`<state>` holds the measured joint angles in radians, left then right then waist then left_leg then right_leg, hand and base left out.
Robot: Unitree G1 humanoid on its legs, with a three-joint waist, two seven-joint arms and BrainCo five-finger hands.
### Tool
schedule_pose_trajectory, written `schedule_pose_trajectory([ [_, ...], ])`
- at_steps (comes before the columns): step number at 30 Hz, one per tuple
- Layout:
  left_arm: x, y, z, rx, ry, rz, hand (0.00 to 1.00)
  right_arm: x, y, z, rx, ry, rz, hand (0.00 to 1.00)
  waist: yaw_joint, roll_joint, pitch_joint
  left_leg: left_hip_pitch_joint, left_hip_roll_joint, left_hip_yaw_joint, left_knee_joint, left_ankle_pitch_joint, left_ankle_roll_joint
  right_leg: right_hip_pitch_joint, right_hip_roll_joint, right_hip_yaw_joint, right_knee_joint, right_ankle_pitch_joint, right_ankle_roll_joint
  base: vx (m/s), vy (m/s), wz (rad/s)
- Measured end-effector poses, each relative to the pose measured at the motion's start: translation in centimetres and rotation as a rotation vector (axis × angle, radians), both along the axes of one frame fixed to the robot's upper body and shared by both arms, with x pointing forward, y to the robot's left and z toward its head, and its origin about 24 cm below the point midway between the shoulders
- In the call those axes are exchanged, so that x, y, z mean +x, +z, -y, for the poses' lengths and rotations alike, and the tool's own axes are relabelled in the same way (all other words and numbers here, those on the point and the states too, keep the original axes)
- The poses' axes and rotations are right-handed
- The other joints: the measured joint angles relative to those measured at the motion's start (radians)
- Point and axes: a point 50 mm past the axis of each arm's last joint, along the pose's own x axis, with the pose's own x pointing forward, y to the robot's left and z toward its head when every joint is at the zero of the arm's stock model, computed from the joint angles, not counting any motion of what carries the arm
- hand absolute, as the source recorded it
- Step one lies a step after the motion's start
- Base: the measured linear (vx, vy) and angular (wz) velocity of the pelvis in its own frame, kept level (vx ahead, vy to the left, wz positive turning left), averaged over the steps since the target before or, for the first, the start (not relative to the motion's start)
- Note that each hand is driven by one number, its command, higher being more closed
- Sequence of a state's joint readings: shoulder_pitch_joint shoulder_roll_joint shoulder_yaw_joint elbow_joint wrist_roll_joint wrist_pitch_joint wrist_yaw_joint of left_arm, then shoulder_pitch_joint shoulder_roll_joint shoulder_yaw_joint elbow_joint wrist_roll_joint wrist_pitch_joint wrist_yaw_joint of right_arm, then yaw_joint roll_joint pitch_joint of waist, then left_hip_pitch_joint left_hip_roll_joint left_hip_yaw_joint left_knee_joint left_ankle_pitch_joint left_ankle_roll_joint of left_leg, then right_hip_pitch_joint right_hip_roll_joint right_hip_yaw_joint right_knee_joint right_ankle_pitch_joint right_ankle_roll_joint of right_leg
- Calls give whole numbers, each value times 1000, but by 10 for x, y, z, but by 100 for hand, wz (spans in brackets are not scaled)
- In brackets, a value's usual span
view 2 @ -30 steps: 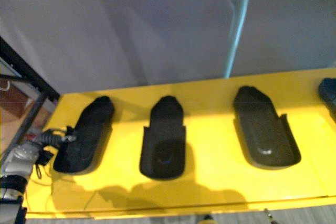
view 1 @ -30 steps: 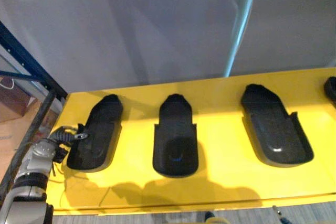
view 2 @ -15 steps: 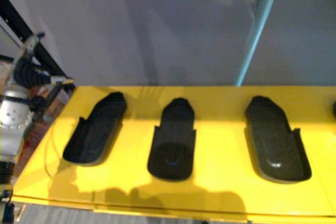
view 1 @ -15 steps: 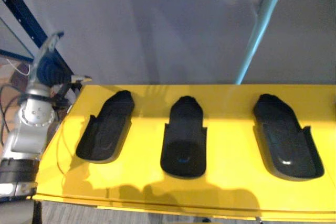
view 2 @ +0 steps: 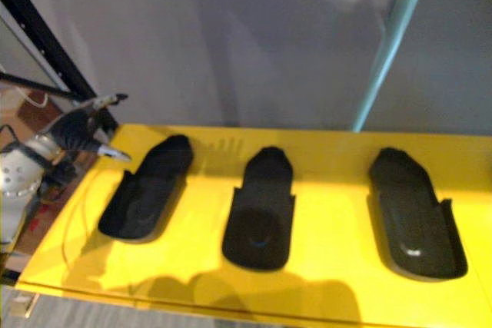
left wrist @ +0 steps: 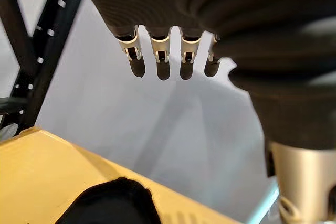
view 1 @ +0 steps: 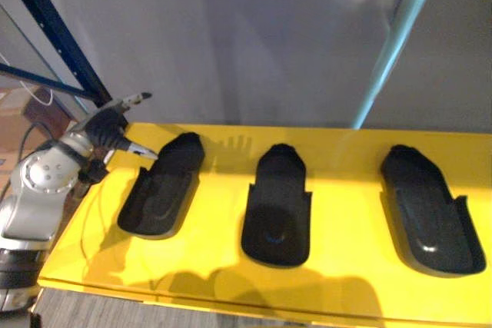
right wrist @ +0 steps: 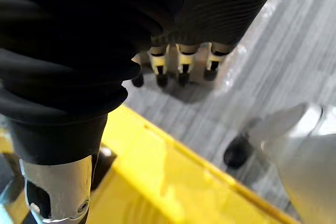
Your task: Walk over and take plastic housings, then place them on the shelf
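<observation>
Left robot hand [view 1: 108, 130] spread wide and empty, just beside the far end of the leftmost black moulded plastic housing [view 1: 160, 193].
Three such housings lie hollow side up in a row on the flat yellow bench [view 1: 346, 266]: leftmost, middle [view 1: 278, 205] and right [view 1: 430, 209], each apart from the next. Judged step: grasp the leftmost. Advice: bring the thumb inside the hollow and the fingers over the outer side wall, pinch the raised rim, lift straight up, and keep clear of the dark blue upright post [view 1: 54, 32]. Right robot hand [right wrist: 181, 64] hangs relaxed, holding nothing, past the bench edge.
</observation>
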<state>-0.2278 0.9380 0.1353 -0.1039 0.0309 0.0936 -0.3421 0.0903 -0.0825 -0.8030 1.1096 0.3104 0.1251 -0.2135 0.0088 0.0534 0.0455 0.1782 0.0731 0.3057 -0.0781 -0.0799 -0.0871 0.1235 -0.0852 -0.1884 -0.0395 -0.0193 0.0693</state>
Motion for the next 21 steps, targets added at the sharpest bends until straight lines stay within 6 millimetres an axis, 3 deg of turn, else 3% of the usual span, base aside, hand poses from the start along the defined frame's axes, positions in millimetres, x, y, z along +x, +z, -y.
schedule_pose_trajectory([
  [5, -7, -3, -6, -48, 9, 24, 0, 1, 0, -1, -4, -19, 6, 0, 10, -5, -4, -7, 0, -23, 3, 0, 0, 4, -2, -5, -1, 0, 0, -4, 4, 9],
  [9, -13, -33, -3, -75, -34, -131, 0, 4, 3, 10, -31, -15, 13, 0, 13, -11, -8, -21, 0, -29, 10, 0, 0, -1, -4, -5, 1, 0, 0, -14, 2, 6],
  [21, -15, -62, 9, -107, -106, -425, 0, 13, 10, 27, -73, -15, 38, 0, 17, -2, 16, -26, 2, -46, 16, 0, 0, -1, -3, -5, 12, -6, -4, -5, 0, 2],
])
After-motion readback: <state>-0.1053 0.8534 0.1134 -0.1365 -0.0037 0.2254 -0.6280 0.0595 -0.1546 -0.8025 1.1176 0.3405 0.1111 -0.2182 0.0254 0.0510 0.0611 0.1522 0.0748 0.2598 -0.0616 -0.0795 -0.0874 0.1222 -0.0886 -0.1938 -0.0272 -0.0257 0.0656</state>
